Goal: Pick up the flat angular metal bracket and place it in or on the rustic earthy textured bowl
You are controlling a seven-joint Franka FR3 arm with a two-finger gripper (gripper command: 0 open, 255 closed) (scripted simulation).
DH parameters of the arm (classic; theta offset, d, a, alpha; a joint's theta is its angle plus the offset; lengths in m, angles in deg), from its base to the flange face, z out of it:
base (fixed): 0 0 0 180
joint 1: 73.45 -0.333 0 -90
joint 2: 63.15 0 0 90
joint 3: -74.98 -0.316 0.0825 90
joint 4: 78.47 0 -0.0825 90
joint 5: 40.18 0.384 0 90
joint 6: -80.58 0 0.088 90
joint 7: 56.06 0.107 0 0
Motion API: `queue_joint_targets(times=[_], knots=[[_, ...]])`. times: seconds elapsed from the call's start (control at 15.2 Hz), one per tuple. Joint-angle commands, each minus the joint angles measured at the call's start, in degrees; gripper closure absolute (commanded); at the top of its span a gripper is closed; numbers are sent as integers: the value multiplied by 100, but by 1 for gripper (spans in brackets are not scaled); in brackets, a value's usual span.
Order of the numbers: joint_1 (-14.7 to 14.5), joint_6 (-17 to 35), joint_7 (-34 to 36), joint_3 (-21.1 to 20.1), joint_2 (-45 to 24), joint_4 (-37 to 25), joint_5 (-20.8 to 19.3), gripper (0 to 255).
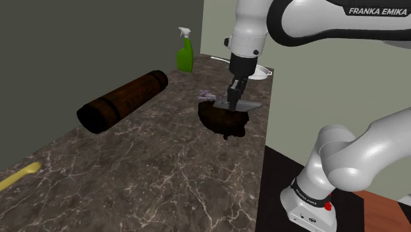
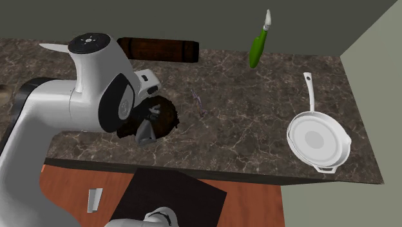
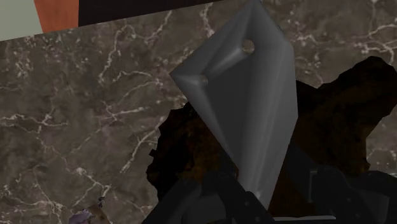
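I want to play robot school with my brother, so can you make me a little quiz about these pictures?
1. True or false: the jaws hold the bracket above the bowl.
2. What colour is the spray bottle? A red, B green, C blue.
3. How many holes show in the bracket in the wrist view?
Key: 1 true; 2 B; 3 two.
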Motion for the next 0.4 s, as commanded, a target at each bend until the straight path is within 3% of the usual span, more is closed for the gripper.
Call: queue_joint_targets(times=[0.0,0.33], knots=[[6,-159,-5,11,-26,-184,-9,255],[14,-529,0,21,-113,-640,-22,255]])
